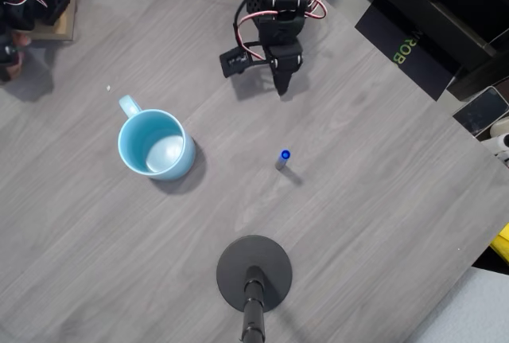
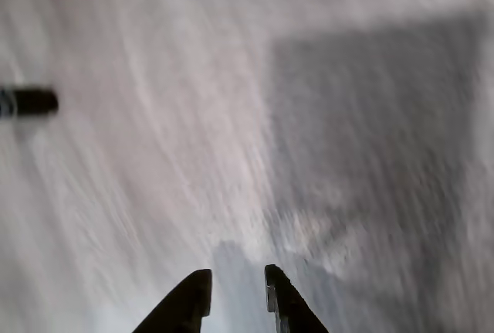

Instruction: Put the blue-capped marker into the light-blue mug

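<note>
Marker: the blue-capped marker (image 1: 283,158) stands upright on the grey wood-grain table (image 1: 382,200), cap up, seen almost end-on from overhead, with a short shadow beside it. In the blurred wrist view a dark barrel (image 2: 29,102) shows at the left edge.
Mug: the light-blue mug (image 1: 155,145) sits upright well to the left of the marker in the overhead view, handle toward the upper left, nothing inside it.
Gripper: the black gripper (image 1: 282,80) hangs near the top of the overhead view, well apart from the marker. In the wrist view its two finger tips (image 2: 235,290) stand a narrow gap apart, holding nothing.
Other items: a round black stand base (image 1: 254,273) sits near the bottom edge, clear of both marker and mug.
Handling: the marker looks light, stiff and smooth, so likely a bit slippery. Standing on end, a nudge would probably tip it and set it rolling.
Where to grip: probably across the barrel just under the cap, fingers squarely on opposite sides.
Drop-off: the mug mouth is wide, so release should be forgiving.
</note>
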Action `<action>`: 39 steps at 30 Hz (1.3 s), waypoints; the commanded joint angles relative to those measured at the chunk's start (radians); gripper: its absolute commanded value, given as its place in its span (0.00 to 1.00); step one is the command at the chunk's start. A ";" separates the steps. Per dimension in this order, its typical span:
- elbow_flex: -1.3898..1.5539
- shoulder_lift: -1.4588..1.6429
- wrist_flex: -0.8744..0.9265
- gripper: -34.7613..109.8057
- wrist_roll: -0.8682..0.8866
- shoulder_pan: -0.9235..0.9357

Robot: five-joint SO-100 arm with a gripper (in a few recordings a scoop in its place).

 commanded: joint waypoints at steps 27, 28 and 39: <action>0.008 0.028 -1.154 0.41 -1.252 0.081; 0.006 0.028 -1.169 0.41 -1.259 0.078; -0.407 -0.540 -1.433 0.43 -1.212 0.135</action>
